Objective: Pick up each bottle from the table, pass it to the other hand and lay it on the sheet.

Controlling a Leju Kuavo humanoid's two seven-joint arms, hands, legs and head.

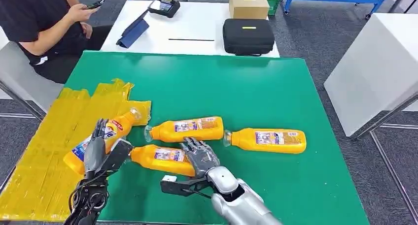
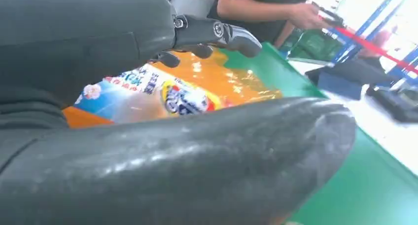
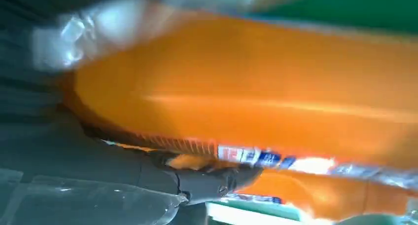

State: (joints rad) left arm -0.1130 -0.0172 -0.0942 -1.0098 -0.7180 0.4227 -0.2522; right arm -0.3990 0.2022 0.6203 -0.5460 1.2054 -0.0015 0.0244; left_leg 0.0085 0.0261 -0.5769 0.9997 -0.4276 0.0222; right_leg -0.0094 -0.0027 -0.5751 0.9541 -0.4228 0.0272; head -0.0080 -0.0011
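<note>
There are 4 orange bottles on the green table (image 1: 276, 102). The left hand (image 1: 101, 153) is open over bottle 1 (image 1: 106, 136), which lies slanted over the yellow sheet (image 1: 44, 161) near the table's left edge, cap pointing toward the middle; the left wrist view shows its label (image 2: 162, 94) between thumb and fingers, but I'd call it released, though whether it rests on the sheet or is just above it I cannot tell. The right hand (image 1: 199, 156) lies on bottle 2 (image 1: 160, 158) near the front edge, fingers (image 3: 212, 183) reaching over its far side; the grip looks partial, not yet closed. Bottle 3 (image 1: 187, 129) lies just behind, almost touching those fingers, and bottle 4 (image 1: 268, 140) lies further right. My guess is 1 has been laid down while 2 gets taken. To do it well, the left hand should move off without nudging 1, or it may roll. The right should close around 2's middle and lift straight up, without nudging 3.
</note>
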